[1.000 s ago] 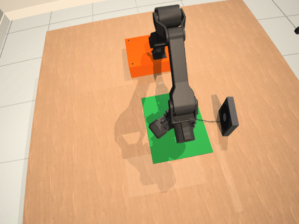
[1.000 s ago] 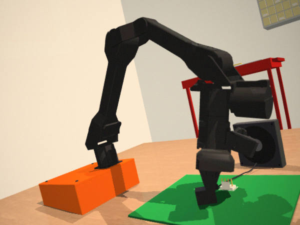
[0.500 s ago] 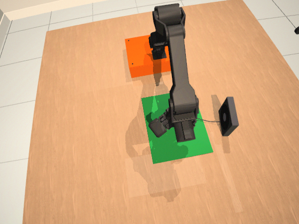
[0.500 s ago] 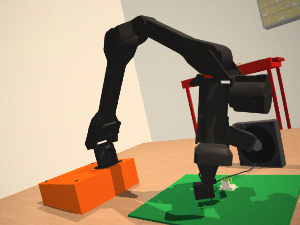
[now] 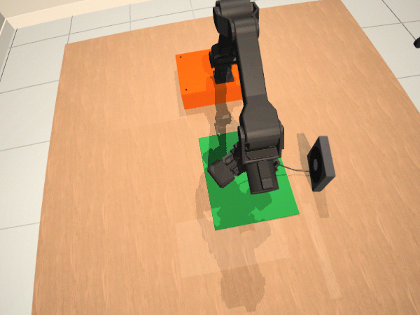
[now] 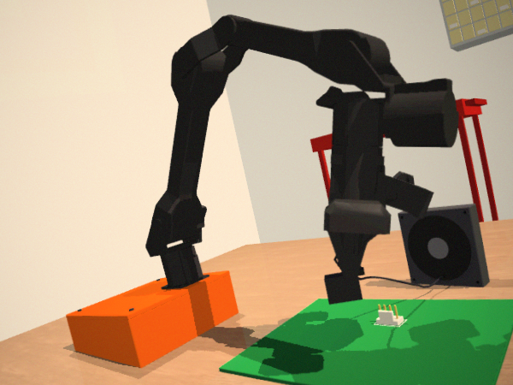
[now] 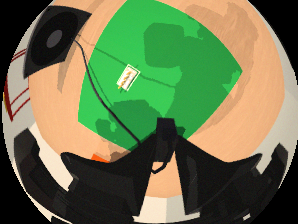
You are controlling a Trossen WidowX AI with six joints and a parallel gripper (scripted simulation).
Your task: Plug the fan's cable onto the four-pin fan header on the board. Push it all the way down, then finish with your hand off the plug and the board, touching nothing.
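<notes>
In the top view, the black jointed arm (image 5: 253, 77) reaches down from the upper middle of the frame, rising from an orange box-shaped base (image 5: 196, 75) (image 6: 103, 329) and bending over the flat green rectangular board (image 5: 259, 218) (image 6: 462, 364) (image 7: 110, 50) at the centre. Right of the board stands the dark square fan (image 5: 325, 157) (image 6: 479, 248) (image 7: 35, 50), its thin black cable (image 5: 294, 169) (image 6: 398, 280) (image 7: 95, 92) running left to the arm.

In the exterior view, the black two-fingered gripper (image 6: 348, 271) (image 7: 165, 139) points down at right of centre, pinching the black block-shaped plug (image 6: 343, 288) (image 7: 166, 127) above the board. The plug tilts slightly and hangs up and to the left of the white four-pin header (image 6: 386, 322) (image 7: 128, 78), apart from it. The header's gold pins stand bare. The fan is upright behind, at the right of the frame.

In the wrist view, the fingers close on the plug at lower centre, and the cable curves from the fan at upper left down to them. The header lies up and to the left of the plug, its pins uncovered.
</notes>
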